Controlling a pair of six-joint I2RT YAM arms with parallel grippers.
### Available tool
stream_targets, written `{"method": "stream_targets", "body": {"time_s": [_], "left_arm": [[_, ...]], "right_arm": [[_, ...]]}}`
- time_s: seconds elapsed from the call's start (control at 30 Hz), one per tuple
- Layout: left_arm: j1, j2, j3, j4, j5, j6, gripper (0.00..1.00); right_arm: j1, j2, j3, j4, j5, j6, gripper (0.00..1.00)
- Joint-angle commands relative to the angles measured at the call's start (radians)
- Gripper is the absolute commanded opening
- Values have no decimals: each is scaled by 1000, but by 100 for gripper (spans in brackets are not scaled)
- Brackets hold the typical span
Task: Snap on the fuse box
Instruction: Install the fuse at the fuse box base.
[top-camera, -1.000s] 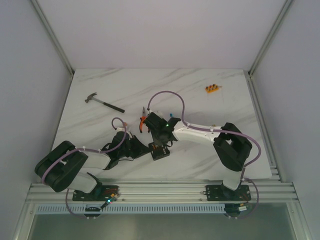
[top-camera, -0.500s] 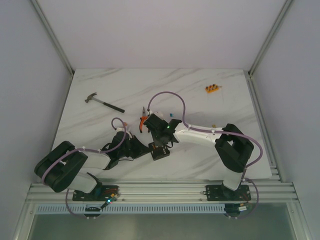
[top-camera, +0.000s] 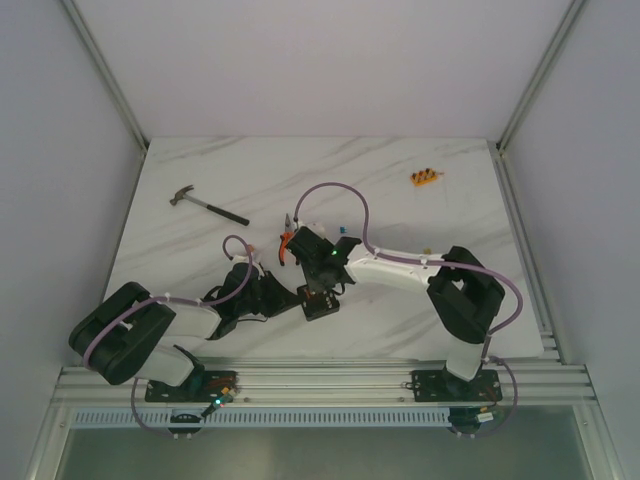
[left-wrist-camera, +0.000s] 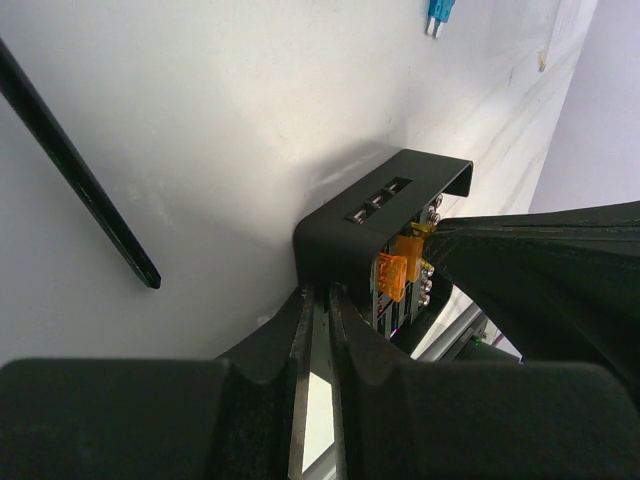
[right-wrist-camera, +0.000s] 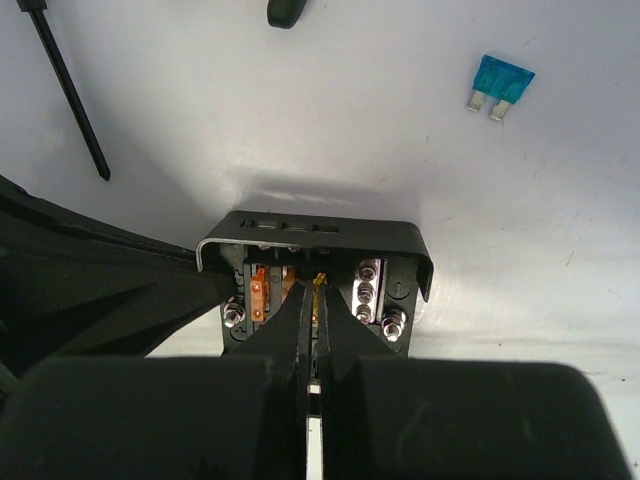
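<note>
The fuse box (top-camera: 320, 306) is a small black box lying open on the marble table (top-camera: 400, 200). In the right wrist view the box (right-wrist-camera: 315, 234) shows orange fuses (right-wrist-camera: 260, 292) and silver screws. My right gripper (right-wrist-camera: 314, 290) reaches into the box from above, shut on a small yellow fuse (right-wrist-camera: 320, 280). My left gripper (left-wrist-camera: 318, 298) is shut on the box's black side wall (left-wrist-camera: 385, 205) and holds it from the left. No clear lid is in view.
A loose blue fuse (right-wrist-camera: 498, 84) lies just beyond the box. A thin black rod (left-wrist-camera: 75, 170) lies to its left. Orange-handled pliers (top-camera: 287, 240) lie behind the right wrist. A hammer (top-camera: 208, 205) lies far left and an orange fuse strip (top-camera: 425, 178) far right.
My right wrist has shifted slightly over the box, first right, then back left. The left arm and the fuse box have not moved.
</note>
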Motion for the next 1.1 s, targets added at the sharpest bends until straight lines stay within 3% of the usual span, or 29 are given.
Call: {"method": "stream_targets", "body": {"time_s": [0.0, 0.3, 0.77, 1.07], "left_arm": [[-6, 22, -16, -99, -31, 8, 19], [-7, 17, -20, -99, -33, 6, 19], [-7, -6, -25, -118, -49, -4, 19], [-7, -6, -26, -117, -53, -15, 19]], "right_arm": [[-24, 135, -57, -123, 19, -7, 0], [-27, 105, -55, -124, 28, -29, 0], [37, 62, 66, -238, 98, 9, 11], [59, 137, 110, -306, 113, 71, 0]]}}
